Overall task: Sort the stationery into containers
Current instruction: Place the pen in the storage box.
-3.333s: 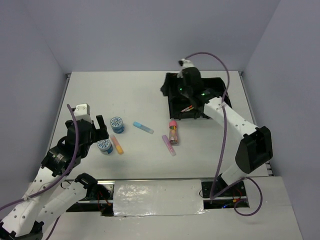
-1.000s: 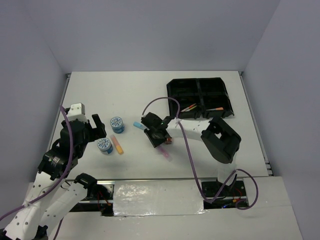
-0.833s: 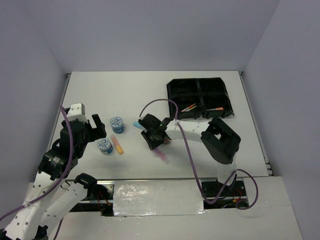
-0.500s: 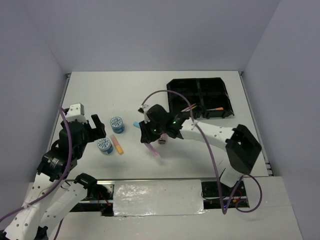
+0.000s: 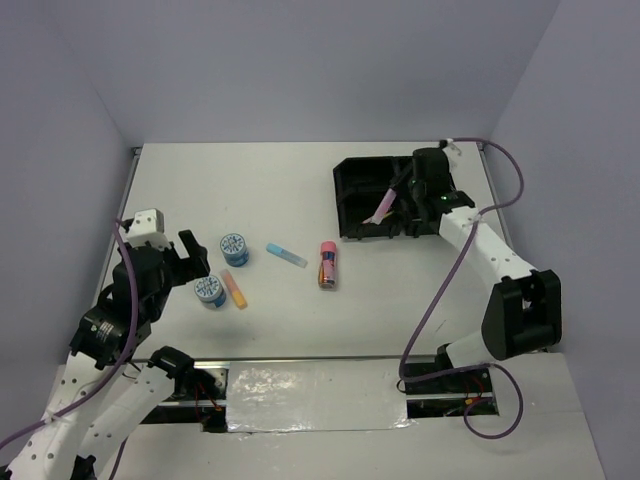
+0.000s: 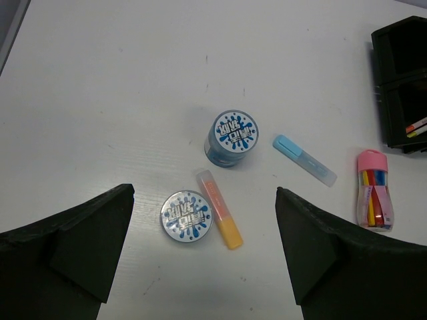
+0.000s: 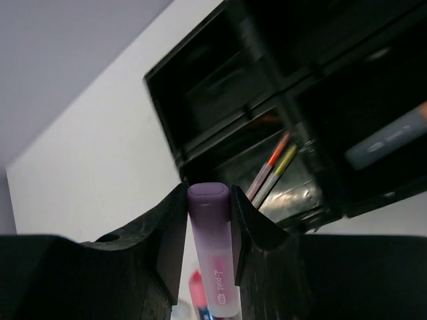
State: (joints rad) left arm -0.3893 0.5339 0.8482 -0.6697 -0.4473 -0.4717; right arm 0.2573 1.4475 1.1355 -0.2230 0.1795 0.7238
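Gripped tight by right gripper (image 7: pixel 208 200): purple marker (image 7: pixel 217 273), rounded lilac cap, paler frosted barrel, pink lettering. Held tilted above left side of black tray (image 5: pixel 343 190), near thin orange and yellow pens (image 7: pixel 273 167). Spread wide, empty, above lidded tubs (image 6: pixel 187 215): left gripper (image 6: pixel 203 193).

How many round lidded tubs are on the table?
2. The first lidded tub sits left of the blue marker; the second lidded tub lies nearer the arms, beside the orange marker. None seems hidden.
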